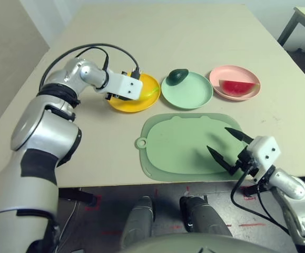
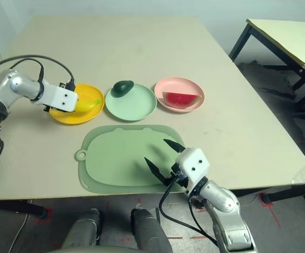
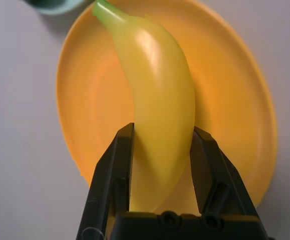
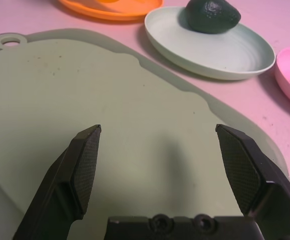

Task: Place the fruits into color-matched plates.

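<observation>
Banana [image 3: 157, 100] clamped by left end effector [image 3: 162, 150] over yellow-orange plate [image 3: 84, 100]; right end effector [image 4: 160, 165] held wide over green mat [image 4: 59, 90] (avocado [image 2: 123, 87] on mint plate [image 2: 136, 105], watermelon [image 2: 181, 98] on pink plate [image 2: 165, 87])

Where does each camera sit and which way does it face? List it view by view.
Left eye and right eye views: on the head, looking forward and down at the table; both silver forearms show.
Left wrist view: on the left arm, looking along the left end effector, shut on the banana over the yellow-orange plate.
Right wrist view: on the right arm, looking along the open right end effector over the green mat.
Shared: the right wrist and head views both show the avocado on the mint green plate.
</observation>
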`<control>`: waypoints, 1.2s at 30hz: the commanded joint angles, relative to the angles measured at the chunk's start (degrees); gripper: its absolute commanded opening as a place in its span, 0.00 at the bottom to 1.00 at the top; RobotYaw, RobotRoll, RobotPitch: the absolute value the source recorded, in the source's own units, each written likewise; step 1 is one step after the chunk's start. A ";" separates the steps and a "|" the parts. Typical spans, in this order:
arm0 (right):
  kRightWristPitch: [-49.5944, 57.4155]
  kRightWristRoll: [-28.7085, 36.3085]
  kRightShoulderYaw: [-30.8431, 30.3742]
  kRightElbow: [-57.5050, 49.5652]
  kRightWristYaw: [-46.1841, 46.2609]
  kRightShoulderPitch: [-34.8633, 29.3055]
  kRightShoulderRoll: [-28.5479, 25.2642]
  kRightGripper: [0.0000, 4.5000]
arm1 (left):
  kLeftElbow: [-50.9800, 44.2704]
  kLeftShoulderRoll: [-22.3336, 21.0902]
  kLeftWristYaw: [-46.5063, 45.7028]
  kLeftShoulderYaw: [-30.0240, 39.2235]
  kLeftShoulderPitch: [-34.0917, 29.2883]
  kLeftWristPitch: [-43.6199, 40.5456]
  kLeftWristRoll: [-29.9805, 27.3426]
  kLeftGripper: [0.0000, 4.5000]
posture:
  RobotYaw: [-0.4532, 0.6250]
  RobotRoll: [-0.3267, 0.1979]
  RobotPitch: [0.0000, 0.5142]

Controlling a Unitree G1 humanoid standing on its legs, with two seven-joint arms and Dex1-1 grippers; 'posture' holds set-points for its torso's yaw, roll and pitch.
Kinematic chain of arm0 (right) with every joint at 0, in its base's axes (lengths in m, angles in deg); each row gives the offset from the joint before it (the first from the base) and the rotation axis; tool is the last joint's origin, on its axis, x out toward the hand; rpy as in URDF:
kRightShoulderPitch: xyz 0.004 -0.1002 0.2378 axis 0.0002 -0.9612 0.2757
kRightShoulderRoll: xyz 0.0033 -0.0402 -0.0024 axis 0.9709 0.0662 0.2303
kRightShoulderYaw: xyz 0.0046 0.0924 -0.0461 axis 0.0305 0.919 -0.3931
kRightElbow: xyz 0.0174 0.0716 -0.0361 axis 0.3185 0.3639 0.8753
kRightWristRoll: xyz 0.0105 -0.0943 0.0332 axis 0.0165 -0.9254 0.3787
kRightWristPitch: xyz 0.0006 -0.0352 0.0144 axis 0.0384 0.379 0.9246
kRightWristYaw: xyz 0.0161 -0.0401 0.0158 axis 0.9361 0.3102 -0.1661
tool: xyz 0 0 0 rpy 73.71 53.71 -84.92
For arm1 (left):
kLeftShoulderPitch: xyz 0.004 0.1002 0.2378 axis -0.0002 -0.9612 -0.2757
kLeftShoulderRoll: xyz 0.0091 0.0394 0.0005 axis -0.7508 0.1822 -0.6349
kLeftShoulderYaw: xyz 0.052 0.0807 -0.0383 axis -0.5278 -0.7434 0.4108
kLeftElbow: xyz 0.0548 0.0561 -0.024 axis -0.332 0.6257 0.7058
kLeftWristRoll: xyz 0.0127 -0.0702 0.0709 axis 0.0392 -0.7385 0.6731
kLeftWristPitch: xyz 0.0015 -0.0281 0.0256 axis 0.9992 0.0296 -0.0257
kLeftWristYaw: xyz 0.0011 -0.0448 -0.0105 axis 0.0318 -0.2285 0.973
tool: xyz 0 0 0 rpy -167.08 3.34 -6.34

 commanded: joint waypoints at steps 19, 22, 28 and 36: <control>0.85 7.58 11.82 4.18 -2.78 2.02 -5.65 1.00 | -1.12 -0.75 9.43 26.85 -5.63 -7.26 -17.20 0.99 | 0.31 0.62 0.28; 0.92 9.94 18.10 9.13 -2.50 3.91 -7.69 1.00 | -5.48 0.29 14.40 37.58 -10.42 -14.70 -28.41 0.99 | 0.32 0.62 0.28; -2.04 10.57 27.53 27.16 -0.52 11.79 -10.86 1.00 | -28.48 2.12 3.33 51.00 -29.14 -26.45 -41.15 0.99 | 0.39 0.62 0.27; -9.84 7.88 29.57 63.80 1.33 32.25 -17.47 1.00 | -54.11 11.78 -19.54 58.30 -49.42 -38.84 -45.07 0.99 | 0.48 0.62 0.28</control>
